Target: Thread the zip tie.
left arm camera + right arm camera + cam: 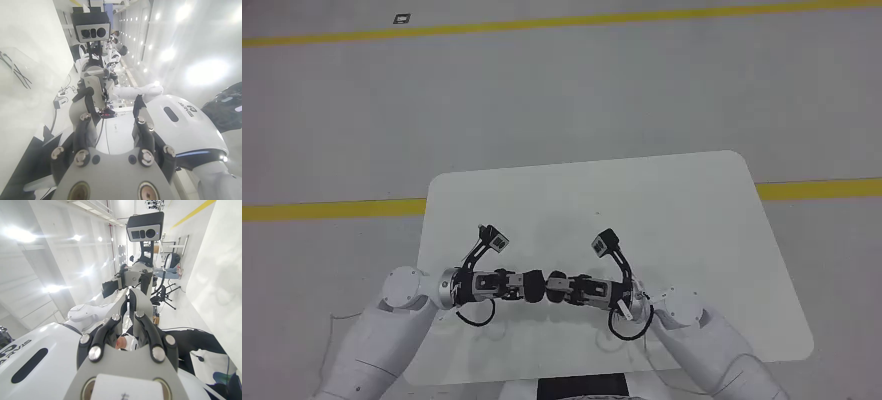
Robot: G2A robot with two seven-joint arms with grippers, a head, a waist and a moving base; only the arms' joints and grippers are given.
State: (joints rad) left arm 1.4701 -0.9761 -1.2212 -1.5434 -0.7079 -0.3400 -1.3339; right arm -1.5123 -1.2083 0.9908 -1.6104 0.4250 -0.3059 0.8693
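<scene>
My two grippers face each other tip to tip, high above the near part of the white table (642, 200). The left gripper (529, 285) (112, 98) is open, and nothing lies between its black-padded fingers (85, 97). The right gripper (562, 288) (129, 296) is shut, its two fingers pressed together, and I see nothing held in them. From each wrist I see the other gripper straight ahead: the right gripper (105, 94), and the left gripper (127, 283) with its jaws spread. Several black zip ties (17, 73) lie crossed on a pale surface off to one side in the left wrist view.
The table's top is bare white, with rounded corners and wide room beyond the arms. Yellow lines (332, 210) run across the grey floor past the table's edges. Chairs and other gear (164, 294) stand far off in the room.
</scene>
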